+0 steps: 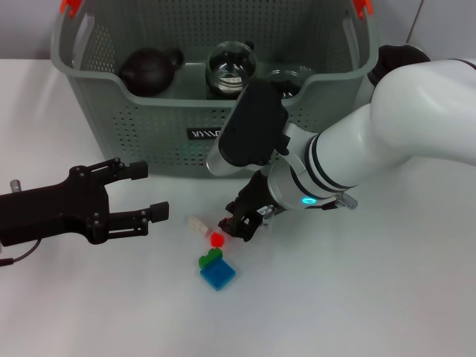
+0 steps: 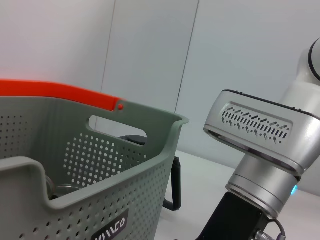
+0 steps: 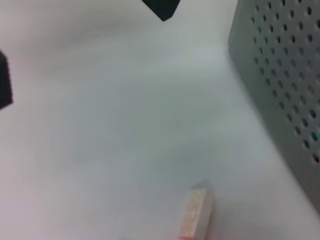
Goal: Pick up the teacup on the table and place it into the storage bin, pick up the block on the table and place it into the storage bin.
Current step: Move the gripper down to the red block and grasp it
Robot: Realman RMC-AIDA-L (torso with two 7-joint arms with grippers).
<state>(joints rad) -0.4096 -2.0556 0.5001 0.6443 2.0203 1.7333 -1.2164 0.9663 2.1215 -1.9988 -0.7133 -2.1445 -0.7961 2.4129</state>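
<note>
Right end effector [image 1: 239, 223] beside block [image 1: 216, 257]

White table [image 1: 387, 297], plain, no cloth. Three non-task items sit inside the storage bin [image 1: 111, 126]: dark brown teapot [image 1: 149, 71] at robot's left end, round body w/ lid on, upright; clear round glass vessel [image 1: 232, 65] approx. mid-bin, just beside teapot, upright, contents can't be made out; another clear glass piece to its right. Pale panelled wall [image 2: 150, 50] behind, w/ vertical seams, seen from left wrist.
</note>
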